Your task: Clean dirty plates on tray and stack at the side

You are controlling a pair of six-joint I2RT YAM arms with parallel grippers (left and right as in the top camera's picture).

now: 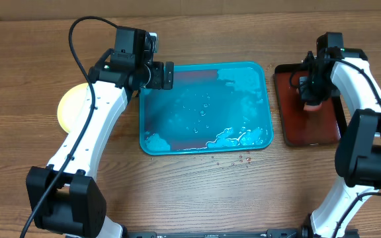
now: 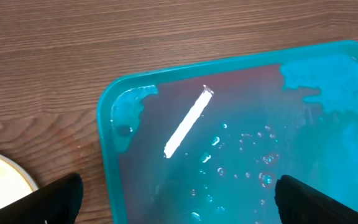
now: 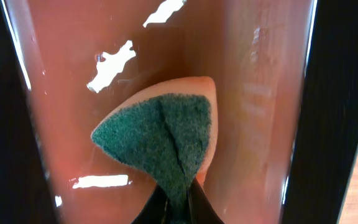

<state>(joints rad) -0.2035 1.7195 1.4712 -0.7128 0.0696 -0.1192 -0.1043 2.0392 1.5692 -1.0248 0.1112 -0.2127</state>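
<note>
left fingers (image 2: 58,202) spread wide over the teal tray (image 2: 106,143). right fingers (image 3: 204,214) pinch a green sponge (image 3: 157,140) over the red tray (image 3: 253,93).

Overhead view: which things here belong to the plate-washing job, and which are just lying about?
Job: teal tray, foamy; yellow plate at the side; sponge, pinched in the right pincer; left pincer, open over the tray.
Lying about: dark red tray; spilled drops beside the teal tray.

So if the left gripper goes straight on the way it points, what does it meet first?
The left gripper would probably meet the wet floor of the tray near its corner. Nothing shows in between, though depth is unclear.
</note>
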